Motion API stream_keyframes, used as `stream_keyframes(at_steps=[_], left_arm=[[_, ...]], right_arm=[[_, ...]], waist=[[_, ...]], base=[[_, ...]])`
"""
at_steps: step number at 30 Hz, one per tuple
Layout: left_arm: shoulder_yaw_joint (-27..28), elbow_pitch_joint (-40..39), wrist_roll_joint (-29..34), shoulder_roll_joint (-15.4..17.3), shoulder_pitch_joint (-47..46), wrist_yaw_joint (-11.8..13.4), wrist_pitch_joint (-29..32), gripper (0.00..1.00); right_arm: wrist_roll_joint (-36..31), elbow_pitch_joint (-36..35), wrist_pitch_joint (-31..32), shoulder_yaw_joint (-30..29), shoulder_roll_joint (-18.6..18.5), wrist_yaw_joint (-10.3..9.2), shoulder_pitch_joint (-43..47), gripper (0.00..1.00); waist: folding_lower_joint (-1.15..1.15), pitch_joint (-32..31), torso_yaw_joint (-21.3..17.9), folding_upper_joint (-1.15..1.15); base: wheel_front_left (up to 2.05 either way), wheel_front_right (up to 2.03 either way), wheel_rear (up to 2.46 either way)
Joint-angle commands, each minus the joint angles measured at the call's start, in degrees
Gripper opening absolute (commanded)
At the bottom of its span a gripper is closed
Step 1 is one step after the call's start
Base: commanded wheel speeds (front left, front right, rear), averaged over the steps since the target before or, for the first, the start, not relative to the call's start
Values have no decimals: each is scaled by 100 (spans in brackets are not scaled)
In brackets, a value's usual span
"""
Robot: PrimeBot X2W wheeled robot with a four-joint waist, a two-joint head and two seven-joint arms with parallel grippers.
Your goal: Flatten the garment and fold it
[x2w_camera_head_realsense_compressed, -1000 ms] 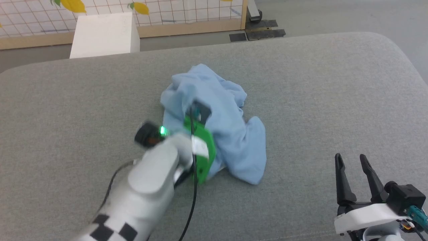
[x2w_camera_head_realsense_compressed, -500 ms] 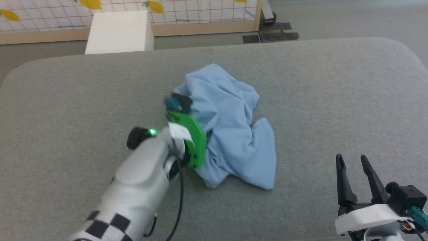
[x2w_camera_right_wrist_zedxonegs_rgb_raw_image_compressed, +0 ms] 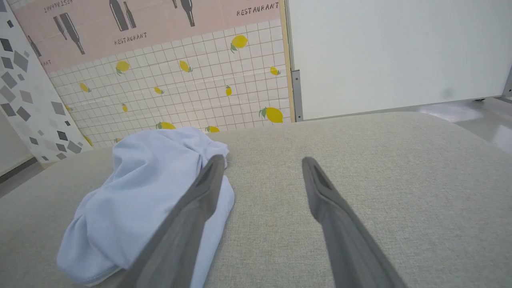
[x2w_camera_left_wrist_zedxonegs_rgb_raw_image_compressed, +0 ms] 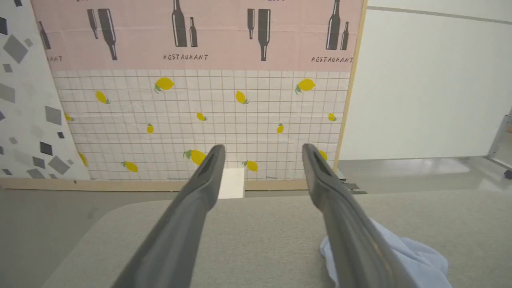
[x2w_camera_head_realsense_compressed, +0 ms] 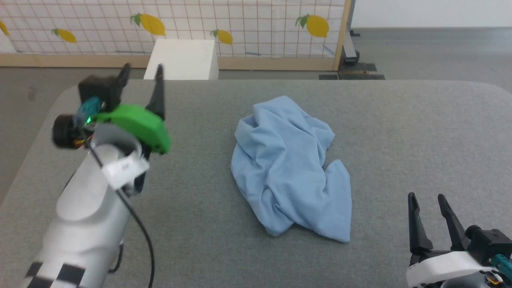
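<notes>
The robot's left end effector [x2w_camera_head_realsense_compressed: 143, 71] hangs with its two dark fingers spread wide and nothing between them, above the far left corner of a grey fabric-covered counter [x2w_camera_head_realsense_compressed: 400, 132]. The left wrist view shows the same end effector [x2w_camera_left_wrist_zedxonegs_rgb_raw_image_compressed: 263, 150] with only open air between the fingers. The right end effector [x2w_camera_head_realsense_compressed: 426, 198] sits low at the near right of the counter, its fingers also apart and empty, pointing across the cloth top; the right wrist view [x2w_camera_right_wrist_zedxonegs_rgb_raw_image_compressed: 263, 161] shows bare fabric between them.

The garment [x2w_camera_head_realsense_compressed: 288, 168], a light-blue shirt, lies crumpled in a heap at the middle of the counter, well apart from the left end effector and near but clear of the right one. Bare counter rings the heap on every side, widest to the right, and the counter's rounded corners show at the far left and far right. Past the far edge stand a white box [x2w_camera_head_realsense_compressed: 182, 60] and a lemon-print screen [x2w_camera_head_realsense_compressed: 240, 24] on a grey floor.

The heap's folds hide which part is sleeve, hem or collar. The left arm is motion-blurred, and the right end effector's body is cut off at the bottom of the head view. In the left wrist view only a corner of the garment [x2w_camera_left_wrist_zedxonegs_rgb_raw_image_compressed: 420, 260] shows beside one finger; in the right wrist view a finger crosses in front of the garment [x2w_camera_right_wrist_zedxonegs_rgb_raw_image_compressed: 148, 188].
</notes>
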Motion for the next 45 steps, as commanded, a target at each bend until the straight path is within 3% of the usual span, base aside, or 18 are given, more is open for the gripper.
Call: stream_keyframes(at_steps=[1,6,11,23,45], left_arm=[[14,-126,198,146,310,156,-190,100],[216,-959,555,577,1297,556,-438,100],[460,-1661,566,724,2194,633,-455,100],[745,-2152,237,404,3517,370,-458,100],[852,-2298,338,58,4089,161,-459,100]], right_arm=[[-53,-4,-34,-11,-1,-9,80,100],[-116,4,-34,-60,-1,-9,174,100],[-155,-3,-34,-77,-1,-9,183,100],[-175,-32,-34,-105,-1,-9,84,100],[-147,12,-34,-138,-1,-9,111,100]], waist=[[0,-180,169,0],[0,-316,291,0],[0,-322,318,0],[0,-206,205,0],[0,-178,192,0]], base=[[0,0,0],[0,0,0],[0,0,0],[0,0,0],[0,0,0]])
